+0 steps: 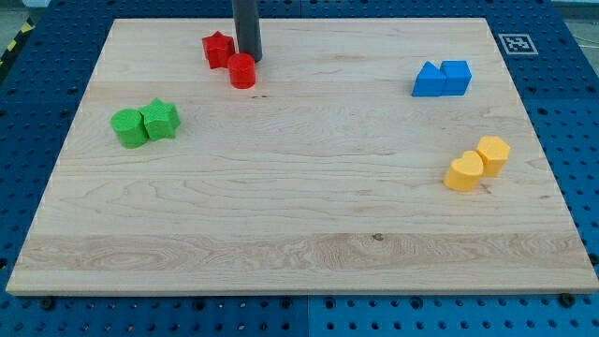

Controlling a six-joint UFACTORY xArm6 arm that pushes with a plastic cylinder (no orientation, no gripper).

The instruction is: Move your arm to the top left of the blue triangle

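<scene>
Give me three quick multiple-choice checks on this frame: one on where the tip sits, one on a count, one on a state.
1. My tip is
A. beside the two red blocks
B. beside the blue pair
C. at the yellow pair

2. Blocks on the board:
A. six
B. eight
C. ten

3. The blue triangle and blue cube are
A. far apart
B. stacked
C. side by side, touching

Answers:
1. A: the rod ends just behind and to the right of the red cylinder.
2. B: four colour pairs.
3. C: no gap shows between them.
</scene>
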